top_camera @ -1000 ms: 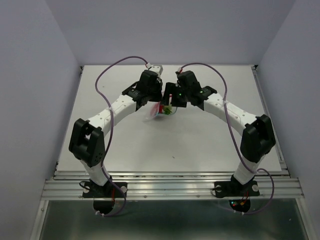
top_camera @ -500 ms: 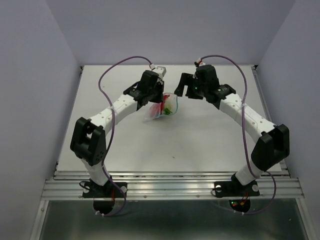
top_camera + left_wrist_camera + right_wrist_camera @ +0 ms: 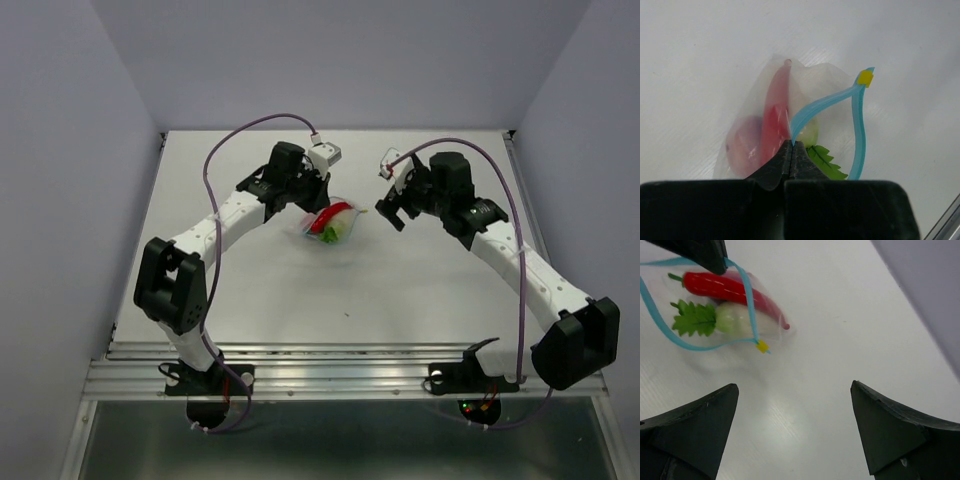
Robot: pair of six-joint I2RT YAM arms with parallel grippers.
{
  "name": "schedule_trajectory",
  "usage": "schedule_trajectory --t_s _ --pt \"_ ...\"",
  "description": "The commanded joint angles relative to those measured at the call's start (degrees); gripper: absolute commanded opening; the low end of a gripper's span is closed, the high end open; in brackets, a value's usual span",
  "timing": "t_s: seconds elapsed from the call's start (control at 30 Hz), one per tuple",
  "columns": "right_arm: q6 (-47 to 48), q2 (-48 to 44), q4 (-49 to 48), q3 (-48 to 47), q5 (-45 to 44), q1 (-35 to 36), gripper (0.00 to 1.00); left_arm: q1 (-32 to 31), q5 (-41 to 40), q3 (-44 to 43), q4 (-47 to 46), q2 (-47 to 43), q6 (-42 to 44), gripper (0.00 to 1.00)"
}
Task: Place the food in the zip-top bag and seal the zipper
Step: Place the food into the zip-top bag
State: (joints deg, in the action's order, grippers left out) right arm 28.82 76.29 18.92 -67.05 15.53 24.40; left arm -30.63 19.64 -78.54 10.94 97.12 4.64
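Our left gripper (image 3: 791, 151) pinches the zipper (image 3: 825, 100) so the bag (image 3: 754, 111) gapes; our right gripper (image 3: 795, 390), bag ahead, stands wide and empty.

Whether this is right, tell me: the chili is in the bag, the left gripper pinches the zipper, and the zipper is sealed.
No: the zipper is open, its two blue strips bowed apart in the left wrist view. The chili is in the bag and the left gripper pinches the zipper.
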Motion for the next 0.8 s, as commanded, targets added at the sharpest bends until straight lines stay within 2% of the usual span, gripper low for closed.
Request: schedule_trajectory --t_s 0.0,0.2,0.37,0.63,0.67,0.7,0.77 --pt "17.31 -2.72 -1.96 2.7 9.5 -3.57 1.0 1.19 11.29 1.72 -2.42 -5.1 5.63 0.0" --pt "20.66 -1.5 -0.9 2.97 18.47 -6.12 1.0 1.28 13.15 3.39 -2.15 -6.33 7.75 0.0" --pt "17.51 2.1 -0.55 3.41 23.74 -6.12 0.96 1.28 14.99 2.96 -1.01 -4.93 8.19 0.0" --pt "18.02 2.72 -0.46 5.34 24.28 -6.65 0.89 1.19 15.6 4.27 -1.36 -3.87 7.75 0.0" --pt "18.38 2.64 -0.55 5.96 24.72 -6.65 0.86 1.19 15.61 4.28 -1.19 -3.87 7.66 0.0" --pt "18.47 2.46 -0.46 6.92 25.86 -6.65 0.78 1.19 15.52 4.1 -1.01 -3.87 7.66 0.0" --pt "19.17 2.2 -0.55 7.98 27.53 -6.65 0.71 1.19 15.69 3.92 -1.01 -3.96 7.75 0.0"
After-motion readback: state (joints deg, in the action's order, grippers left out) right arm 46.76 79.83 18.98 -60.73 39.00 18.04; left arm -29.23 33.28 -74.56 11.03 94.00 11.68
